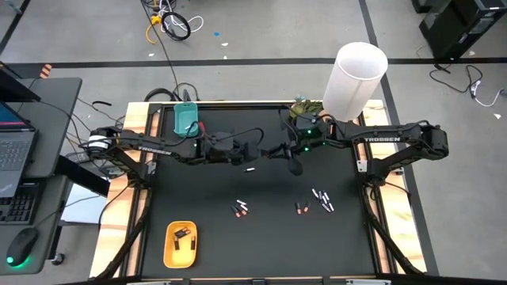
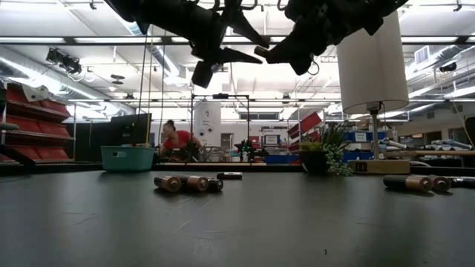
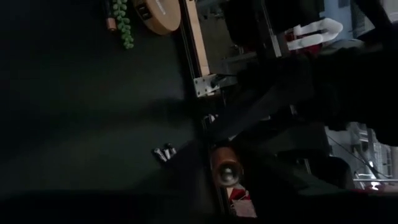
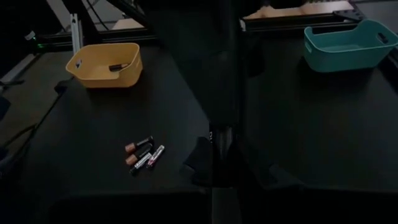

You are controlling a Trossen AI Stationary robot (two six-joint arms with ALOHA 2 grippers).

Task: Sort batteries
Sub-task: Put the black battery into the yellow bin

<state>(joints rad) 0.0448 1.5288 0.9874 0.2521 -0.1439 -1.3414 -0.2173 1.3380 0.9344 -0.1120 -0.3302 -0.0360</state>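
Observation:
Both arms meet above the table's middle, well off its surface. My left gripper [image 1: 255, 150] [image 2: 254, 46] points toward the table's right with its fingers spread open. My right gripper [image 1: 283, 152] [image 2: 264, 52] faces it and is shut on a dark battery with a copper end [image 3: 227, 169]. Loose batteries lie flat on the black mat: a pale one [image 1: 249, 169], a pair [image 1: 240, 209] and two clusters [image 1: 322, 198]. The yellow tray [image 1: 168, 237] near the near-left corner holds a few dark ones. The teal tray [image 1: 186, 119] stands at the far left. My right gripper pinches the battery between its two fingers, coming level from the table's right. The battery is lifted clear, its copper end [image 3: 227, 174] toward my left gripper's open fingers. The dark fingers hide the exact place of contact. I cannot tell whether my left gripper touches it.
A tall white cylinder [image 1: 356, 75] and a small green plant [image 1: 305, 107] stand at the far right edge. Wooden rails run along the mat's left and right sides. A person in red [image 2: 177, 139] shows far behind the table. A laptop desk stands to the left.

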